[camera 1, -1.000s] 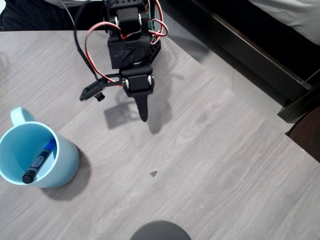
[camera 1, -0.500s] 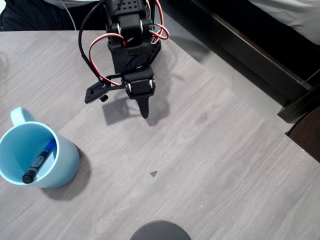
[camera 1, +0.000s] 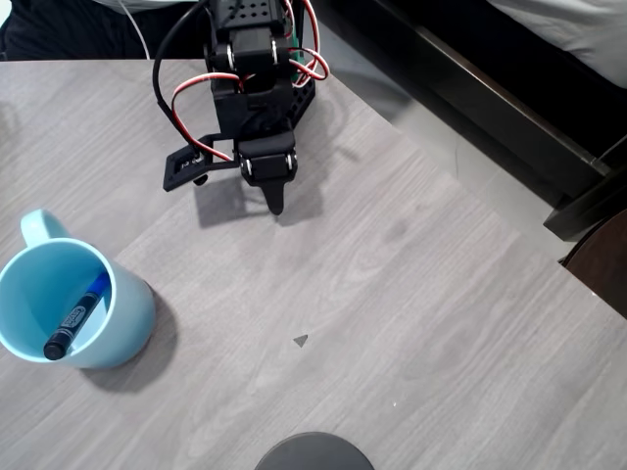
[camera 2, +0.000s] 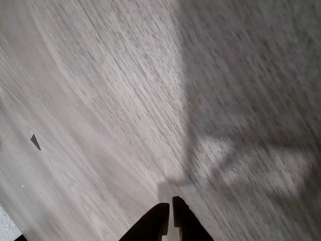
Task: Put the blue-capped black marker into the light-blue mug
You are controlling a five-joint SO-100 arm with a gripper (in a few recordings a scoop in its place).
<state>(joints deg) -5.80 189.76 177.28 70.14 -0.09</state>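
The light-blue mug [camera 1: 73, 313] stands upright at the left edge of the table in the overhead view, handle pointing up-left. The blue-capped black marker [camera 1: 76, 316] leans inside it, cap end up toward the right, black end at the lower left rim. My black gripper [camera 1: 275, 204] hangs over the table near the top centre, far up and right of the mug, its fingers shut with nothing between them. In the wrist view the gripper [camera 2: 169, 207] shows two dark fingertips pressed close together above bare wood.
The grey wood-grain table [camera 1: 411, 323] has a slanted right edge with dark furniture [camera 1: 509, 108] beyond it. A small dark triangular mark [camera 1: 300, 340] lies mid-table. A dark round object [camera 1: 313, 452] peeks in at the bottom edge.
The arm has drawn back toward the top of the overhead view, the fingertip rising from mid-table toward the base. The mug and marker have stayed put.
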